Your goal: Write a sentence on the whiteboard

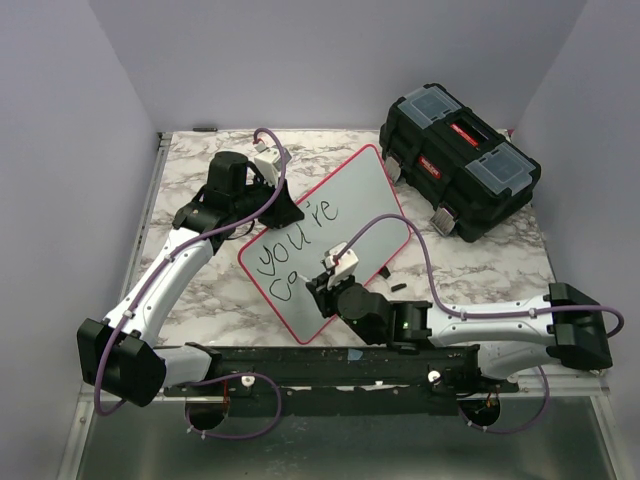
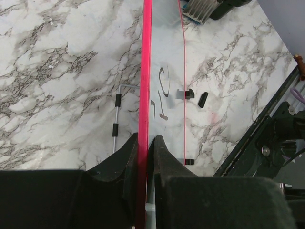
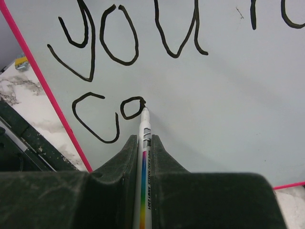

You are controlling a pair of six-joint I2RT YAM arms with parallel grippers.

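Note:
The whiteboard [image 1: 345, 205], white with a red-pink rim, lies tilted on the marble table. It bears the sentence [image 1: 297, 232] in black marker: "you're" above a started line "ca" [image 3: 108, 114]. My left gripper [image 1: 283, 210] is shut on the board's far-left rim [image 2: 143, 95], jaws on either side of the edge. My right gripper [image 1: 322, 285] is shut on a white marker [image 3: 144, 162] with a rainbow stripe. The marker tip [image 3: 144, 110] touches the board at the right side of the second letter.
A black toolbox [image 1: 458, 158] stands at the back right, close to the board's far corner. Small black clips [image 2: 202, 98] and a thin metal rod [image 2: 116, 125] lie on the marble. The black arm rail [image 1: 330, 365] runs along the near edge.

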